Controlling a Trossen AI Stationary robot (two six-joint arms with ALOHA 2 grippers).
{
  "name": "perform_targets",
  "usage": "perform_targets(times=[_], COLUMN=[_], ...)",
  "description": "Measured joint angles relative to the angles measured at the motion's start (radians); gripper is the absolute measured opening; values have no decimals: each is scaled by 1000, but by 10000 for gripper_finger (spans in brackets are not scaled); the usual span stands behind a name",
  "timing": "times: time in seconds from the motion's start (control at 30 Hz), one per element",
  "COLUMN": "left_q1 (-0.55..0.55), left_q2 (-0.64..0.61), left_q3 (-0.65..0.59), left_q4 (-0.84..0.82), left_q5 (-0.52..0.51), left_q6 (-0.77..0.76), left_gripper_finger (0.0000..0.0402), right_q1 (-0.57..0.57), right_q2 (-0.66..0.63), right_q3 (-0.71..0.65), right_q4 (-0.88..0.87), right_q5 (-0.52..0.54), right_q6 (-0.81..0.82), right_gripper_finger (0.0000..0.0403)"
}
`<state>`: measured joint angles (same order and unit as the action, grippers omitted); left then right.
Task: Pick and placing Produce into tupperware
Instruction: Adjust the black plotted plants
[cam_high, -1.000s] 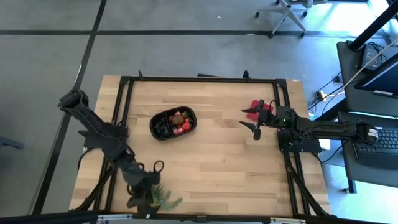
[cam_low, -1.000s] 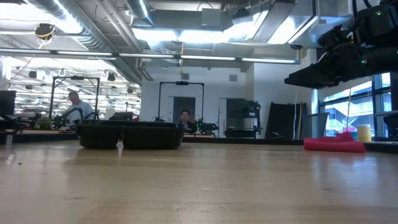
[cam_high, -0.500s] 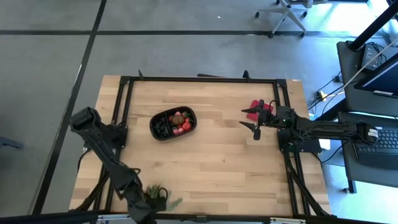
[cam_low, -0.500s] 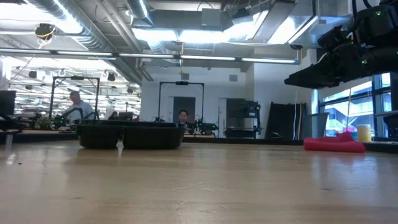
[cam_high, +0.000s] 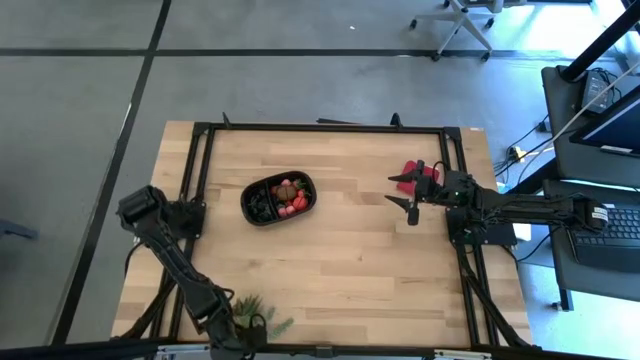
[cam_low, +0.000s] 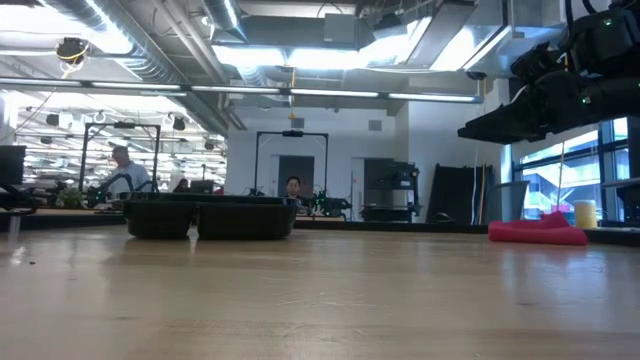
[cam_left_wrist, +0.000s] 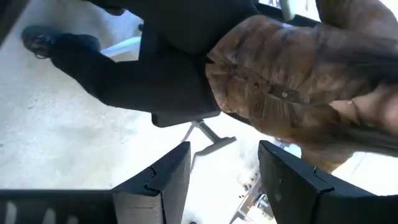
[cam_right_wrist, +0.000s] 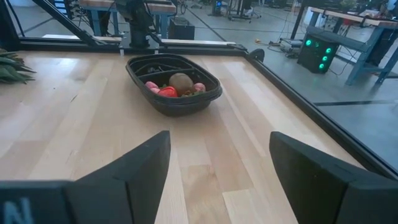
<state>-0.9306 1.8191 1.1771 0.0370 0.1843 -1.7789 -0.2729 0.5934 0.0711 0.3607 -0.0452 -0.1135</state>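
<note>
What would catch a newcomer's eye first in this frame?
The black tupperware at the table's middle, already holding red and brown produce. The right gripper hovers open beside a red object at the right edge; the left gripper, open, has swung off the near edge by the green plant.

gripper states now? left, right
Left gripper: open, holding nothing, at the table's near edge by the potted plant.
Right gripper: open, holding nothing, above the table near the red object.

A black tupperware holds red produce and one brown piece. The worktop is pale wood, framed black. A red flat object lies right.
</note>
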Motion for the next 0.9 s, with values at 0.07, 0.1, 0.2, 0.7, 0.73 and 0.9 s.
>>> perform_targets(times=[0.07,0.1,0.2,0.7,0.73,0.9], left_q1=[2,3,3,38,45,93], left_q2=[-1,-3,-4,1,-1,-3], left_q3=[3,3,5,0,1,2], left_q4=[-29,-47,-106,-457,-482,-583], left_q5=[2,7,48,67,66,46], left_q6=[-2,-5,-36,28,48,161], left_gripper_finger=[179,179,179,179,179,179], right_q1=[0,0,0,0,0,0], right_q2=[0,0,0,0,0,0], right_q3=[0,0,0,0,0,0], right_q4=[0,0,0,-23,-23,-23], right_q5=[0,0,0,0,0,0], right_q6=[2,2,3,0,0,0], right_gripper_finger=[275,275,275,275,275,275])
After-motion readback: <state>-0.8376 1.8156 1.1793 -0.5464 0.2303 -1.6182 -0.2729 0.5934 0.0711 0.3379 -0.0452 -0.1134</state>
